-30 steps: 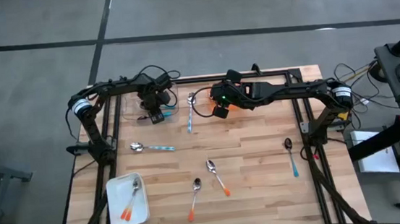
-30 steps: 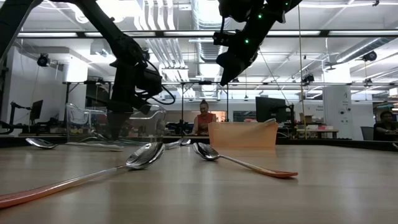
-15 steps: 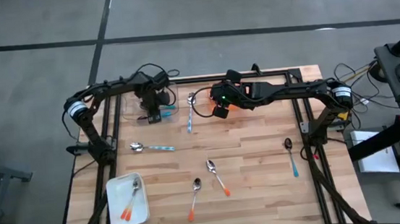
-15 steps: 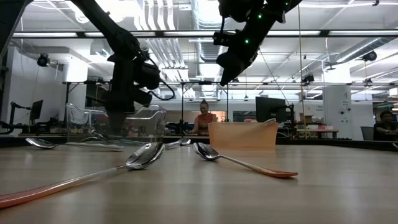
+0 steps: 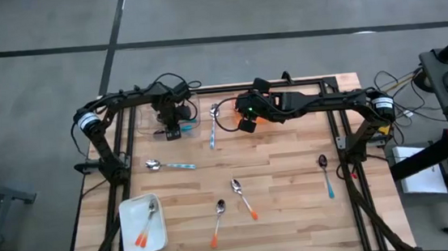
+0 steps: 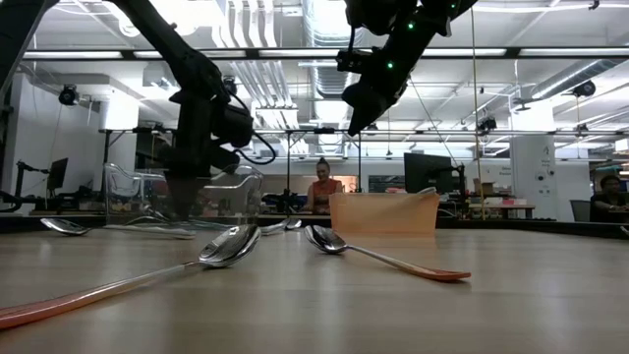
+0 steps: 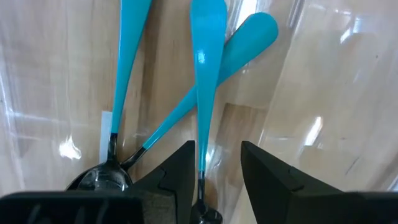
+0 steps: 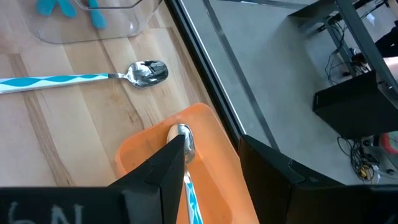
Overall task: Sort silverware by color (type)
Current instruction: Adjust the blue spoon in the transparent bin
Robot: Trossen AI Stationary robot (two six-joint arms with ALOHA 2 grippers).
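Note:
Three teal-handled spoons (image 7: pixel 202 68) with dark bowls lie in a clear container (image 5: pixel 192 126) at the far left. My left gripper (image 7: pixel 217 165) points down into it, open, one finger on each side of the middle spoon's neck (image 7: pixel 200 171). My right gripper (image 8: pixel 210 142) hangs open, high above an orange tray (image 8: pixel 214 162). A spoon with a light-blue patterned handle (image 8: pixel 181 135) lies in that tray. In the high view the left gripper (image 5: pixel 172 130) and the right gripper (image 5: pixel 246 125) are both near the far edge.
Another light-blue spoon (image 5: pixel 212 125) lies between container and tray, and one more (image 5: pixel 171 166) at mid-left. Two orange-handled spoons (image 5: pixel 243 198) (image 5: pixel 219 222) lie near the front. A teal spoon (image 5: pixel 326 174) lies at the right. The white tray (image 5: pixel 127 231) holds two orange-handled spoons.
My left gripper has rolled a little about its own downward line over the clear container, staying in the same spot. The right arm has kept still, and no spoon has moved.

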